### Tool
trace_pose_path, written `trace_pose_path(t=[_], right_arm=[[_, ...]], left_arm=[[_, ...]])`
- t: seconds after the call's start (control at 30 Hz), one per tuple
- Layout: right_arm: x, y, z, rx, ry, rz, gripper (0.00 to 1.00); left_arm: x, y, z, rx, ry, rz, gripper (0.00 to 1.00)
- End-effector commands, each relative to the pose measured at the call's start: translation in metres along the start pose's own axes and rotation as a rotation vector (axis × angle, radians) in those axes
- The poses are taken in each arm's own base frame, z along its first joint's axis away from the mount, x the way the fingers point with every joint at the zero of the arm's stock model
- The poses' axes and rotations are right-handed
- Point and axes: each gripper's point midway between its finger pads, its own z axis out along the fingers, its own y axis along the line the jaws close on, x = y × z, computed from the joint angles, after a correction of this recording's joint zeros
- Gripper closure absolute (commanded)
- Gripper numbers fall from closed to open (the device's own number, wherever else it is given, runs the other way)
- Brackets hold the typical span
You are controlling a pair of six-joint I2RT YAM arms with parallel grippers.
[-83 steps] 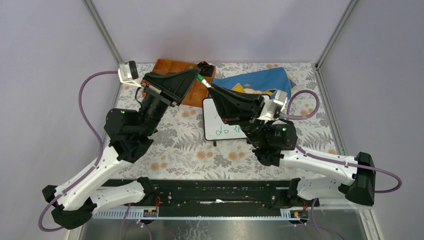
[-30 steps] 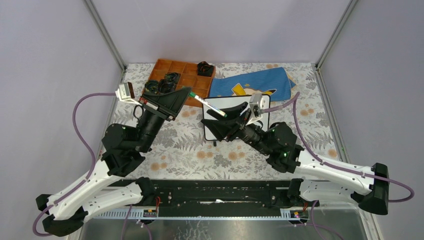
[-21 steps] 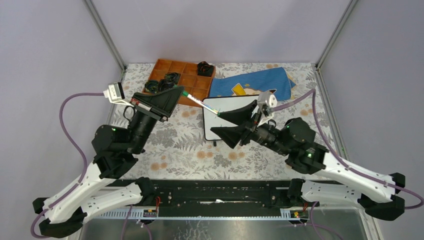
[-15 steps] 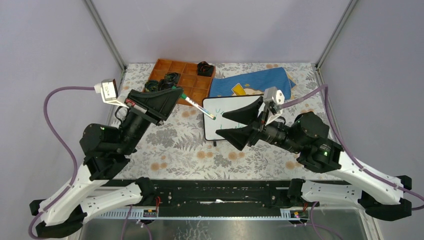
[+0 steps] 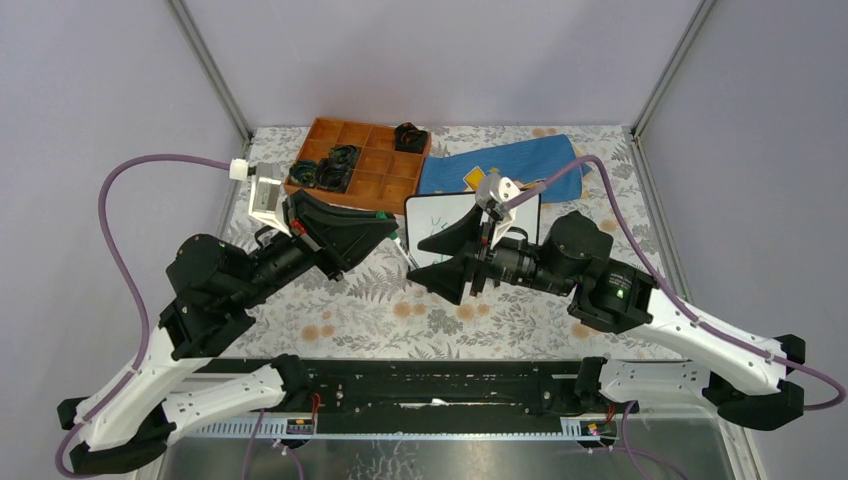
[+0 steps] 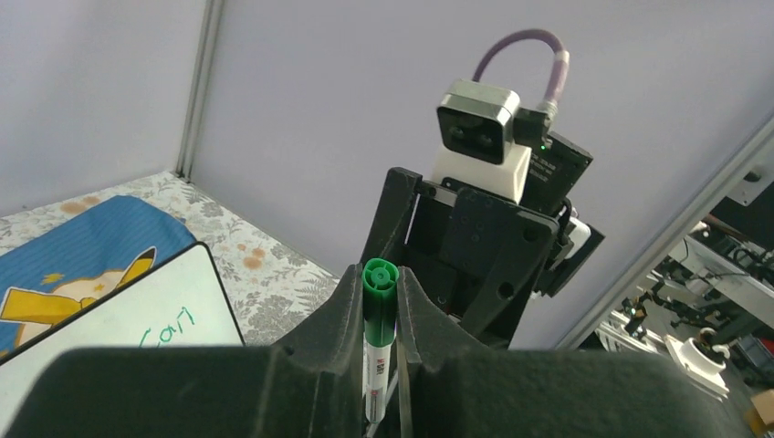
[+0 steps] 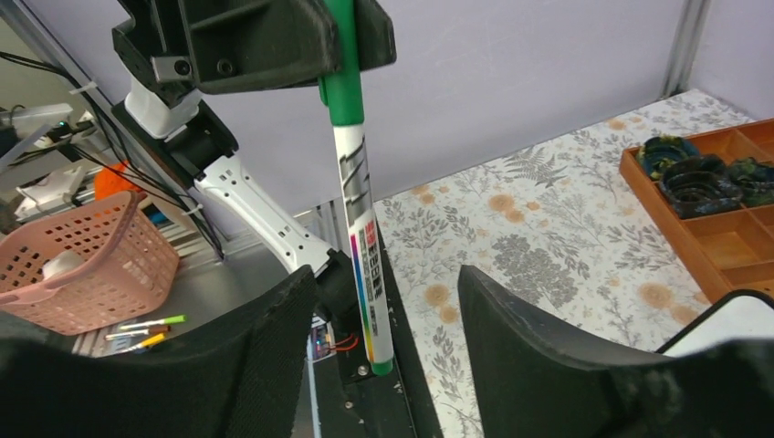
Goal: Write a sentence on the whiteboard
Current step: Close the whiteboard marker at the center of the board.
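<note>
The left gripper (image 6: 379, 279) is shut tight on a green marker (image 7: 360, 219). It holds the marker by its green end, and the rest sticks out past the fingers. The right gripper (image 7: 383, 283) faces it with its fingers (image 7: 548, 365) spread wide. The marker hangs in the gap between them. There is a little room on each side, and they do not seem to touch it.

The whiteboard (image 5: 430, 213) lies on the flowery table (image 5: 350, 300), near the middle. Its back edge is just beside the blue cloth (image 5: 520, 160). The orange tray (image 5: 375, 180) sits to its left, near the back edge of the table. The right arm covers most of the board. The left wrist view shows only a bit of the sentence (image 6: 169, 329), a green "can".

Bare table lies in front of the board, up to the near edge, and along the right side.
</note>
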Motion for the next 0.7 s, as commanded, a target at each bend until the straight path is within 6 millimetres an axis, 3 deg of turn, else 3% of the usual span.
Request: trace_pose_path(t=[0.0,0.37,0.6,0.67], right_arm=[[-0.029,0.015,0.004,-0.063,-0.094,0.032,0.41],[-0.016,0.01,0.016,-0.046,-0.046,0.056,0.72],[-0.02,0.004,0.015,-0.018,-0.086,0.056,1.0],[-0.023,0.001,0.014,-0.001,-0.104,0.055,1.0]], left_arm=[[0.006,-0.012,-0.001,0.071,0.042,0.033,1.0],[0.014,-0.013,-0.001,0.085,0.066,0.02,1.0],[0.027,-0.009,0.0,0.082,0.104,0.011,1.0],[0.036,-0.008,0.001,0.084,0.135,0.006,1.0]])
